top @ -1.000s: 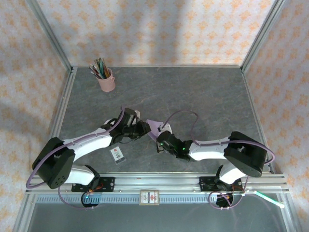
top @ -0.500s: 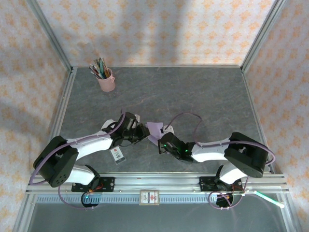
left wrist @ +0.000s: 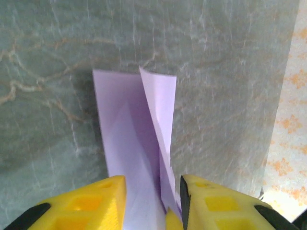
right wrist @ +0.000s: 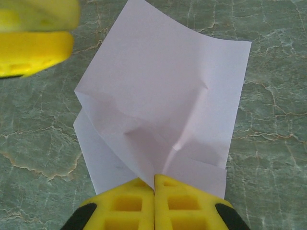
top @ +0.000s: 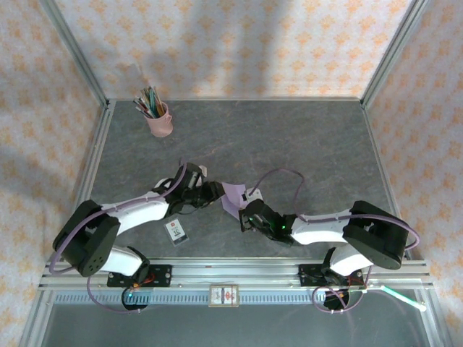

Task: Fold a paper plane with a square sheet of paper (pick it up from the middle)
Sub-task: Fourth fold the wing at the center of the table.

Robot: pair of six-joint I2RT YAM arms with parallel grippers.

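You've got a pink cup (top: 160, 121) at the back left of the grey marbled surface (top: 304, 137), stuffed with coloured pens (top: 148, 100). A small white card (top: 176, 231) with dark print lies flat near the front left, well apart from the cup. Metal frame posts (top: 72, 50) rise at the back corners, with orange-patterned walls (top: 239, 43) behind. The front rail (top: 275, 283) carries a small label (top: 224, 295).

Square sheet of paper (right wrist: 163, 96): plain pale lavender, deeper violet inside the folds.
Left hand (left wrist: 151, 187): bright yellow.
Right hand (right wrist: 154, 186): bright yellow, black further back.
Table (top: 304, 144): grey-green, marbled with pale and rust-brown veins.
Walls (top: 217, 43): cream with a repeating orange flower motif.
Cup (top: 160, 123): pink.
Card (top: 176, 230): white with dark print.
Left arm (top: 137, 213): white shell, black joints.
Cable (top: 278, 173): purple.
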